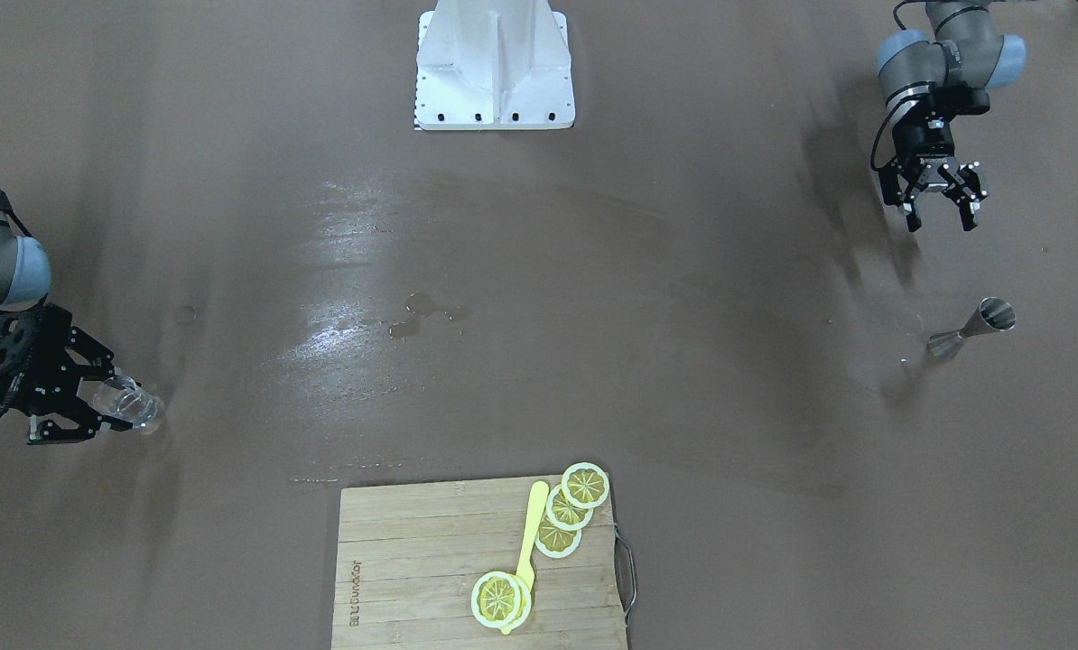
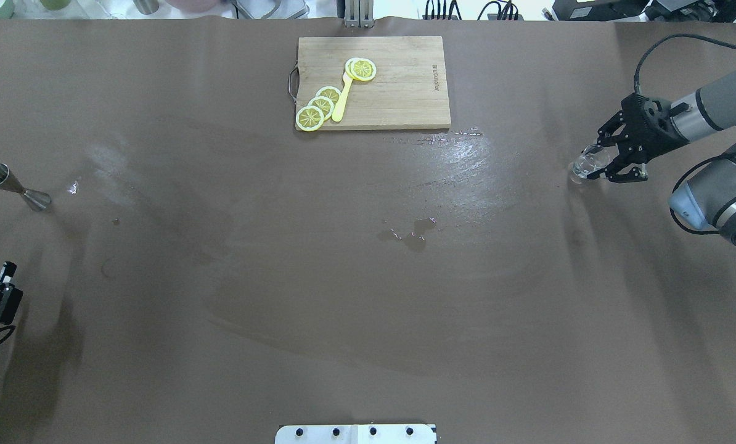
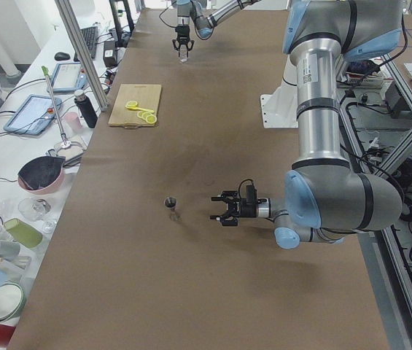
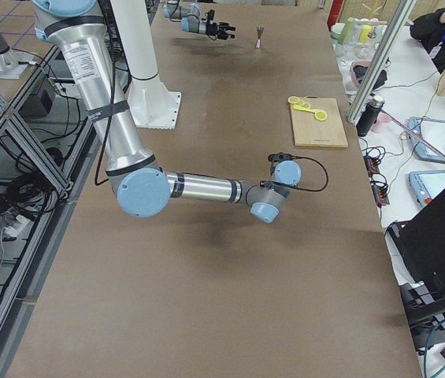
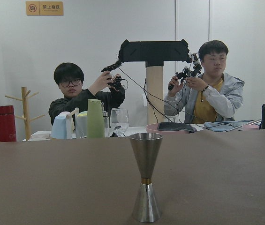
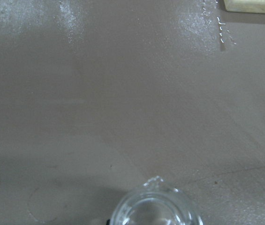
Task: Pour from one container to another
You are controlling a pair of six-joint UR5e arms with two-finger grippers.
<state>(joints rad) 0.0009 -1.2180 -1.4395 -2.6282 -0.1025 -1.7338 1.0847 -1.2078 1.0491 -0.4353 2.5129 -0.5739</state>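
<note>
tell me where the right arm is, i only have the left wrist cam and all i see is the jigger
observer: the right gripper is at the opposite end of the table from the jigger, closed on a small clear glass.
operator: is my left gripper open
observer: yes, the left gripper is open with nothing between its fingers, and it is apart from the jigger.
operator: anything on the table between the two
observer: a wooden cutting board with lemon slices sits at the table's far edge from the robot, about midway along it.
</note>
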